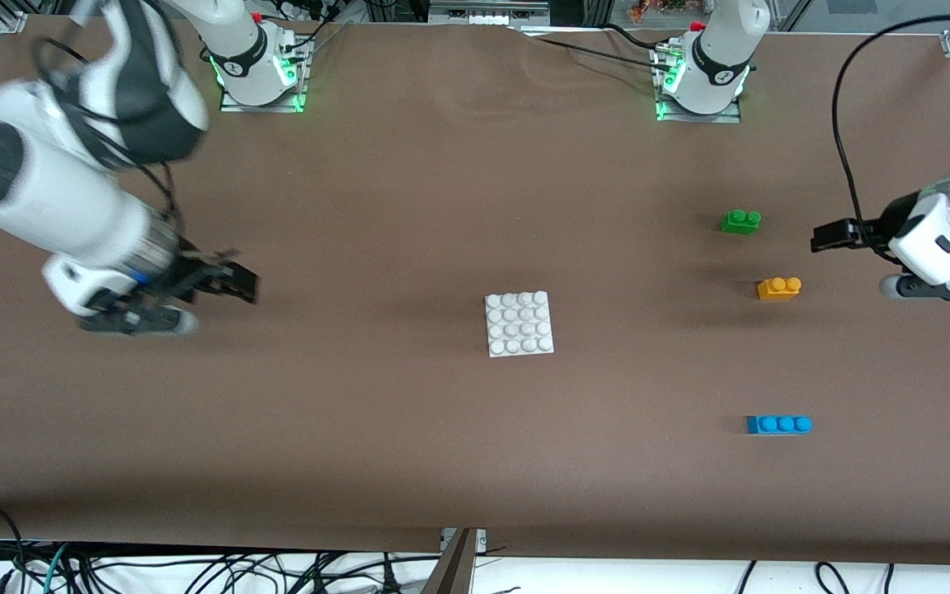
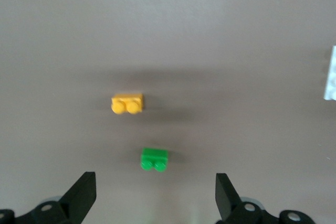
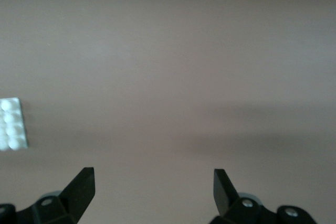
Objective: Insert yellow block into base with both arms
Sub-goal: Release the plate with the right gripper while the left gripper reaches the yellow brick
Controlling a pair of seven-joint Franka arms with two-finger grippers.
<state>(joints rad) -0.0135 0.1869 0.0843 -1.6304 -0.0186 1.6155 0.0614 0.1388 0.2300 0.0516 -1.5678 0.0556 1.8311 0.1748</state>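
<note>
Front view: high camera facing both robot bases along the frame's top edge, taking in the whole brown bench [image 1: 359, 429].
Left wrist view: looks down past the left tool [image 2: 155, 199], well above the bench; small orange-yellow plastic two-stud brick [image 2: 127, 104] mid-frame.
Right wrist view: looks down past the right tool [image 3: 153, 191] onto mostly bare bench.
Shared: flat white square studded plate [image 1: 519, 323], frame centre in front view, at right edge [image 2: 331, 74] and left edge [image 3: 10, 124] in wrist views.
</note>
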